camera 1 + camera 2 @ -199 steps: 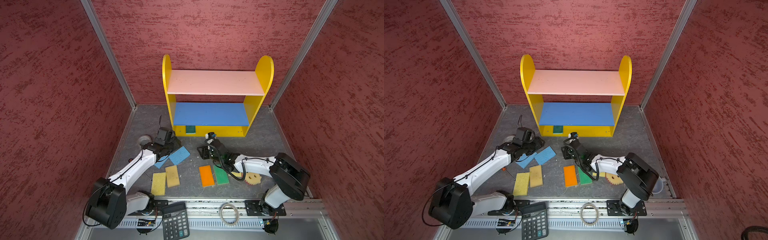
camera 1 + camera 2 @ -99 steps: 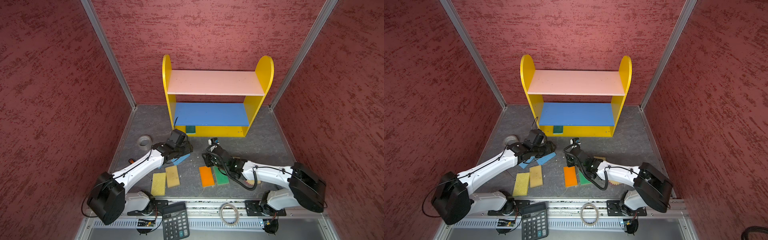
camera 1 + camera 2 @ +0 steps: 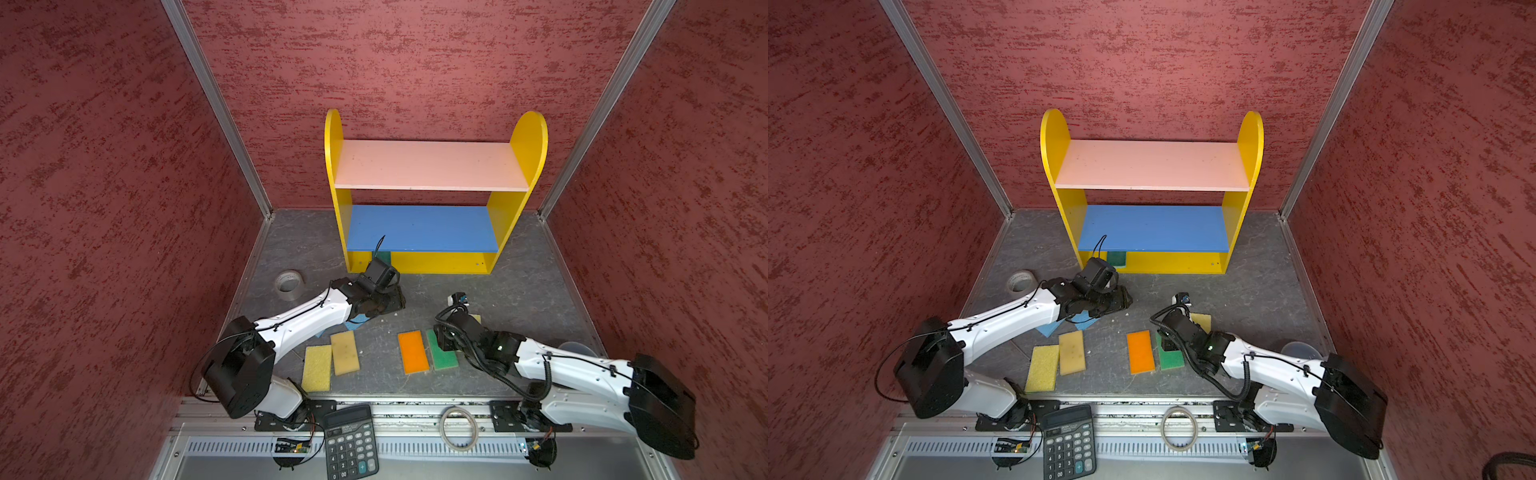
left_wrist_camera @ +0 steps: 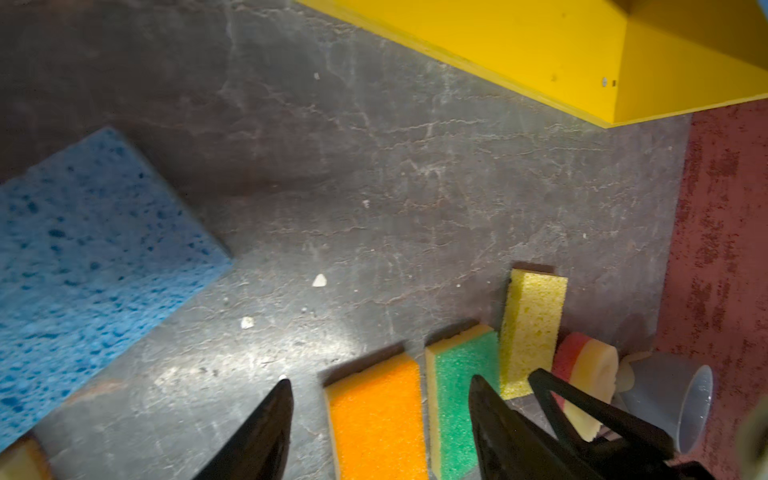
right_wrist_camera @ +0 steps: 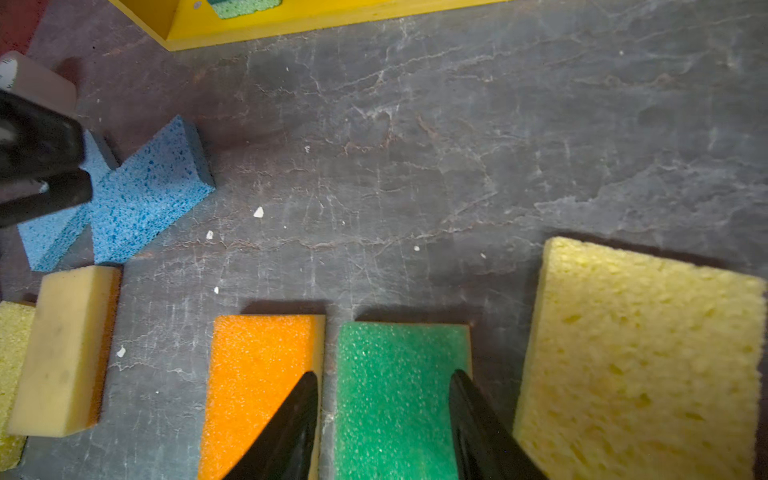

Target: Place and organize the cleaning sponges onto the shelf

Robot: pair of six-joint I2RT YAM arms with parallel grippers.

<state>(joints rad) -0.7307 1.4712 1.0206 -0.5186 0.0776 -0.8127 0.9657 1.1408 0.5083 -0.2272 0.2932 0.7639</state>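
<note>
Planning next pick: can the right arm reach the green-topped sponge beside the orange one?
Probably yes. The right gripper hangs open directly over the green-topped sponge, nothing covering it; the orange sponge lies close alongside, leaving one finger little room.

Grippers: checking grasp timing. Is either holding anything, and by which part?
Nothing is held. The right gripper hangs open over the green sponge, which lies flat on the floor; the left gripper is open and empty.

Left arm (image 3: 1013,318) partly hides blue sponges (image 3: 1048,330)
</note>
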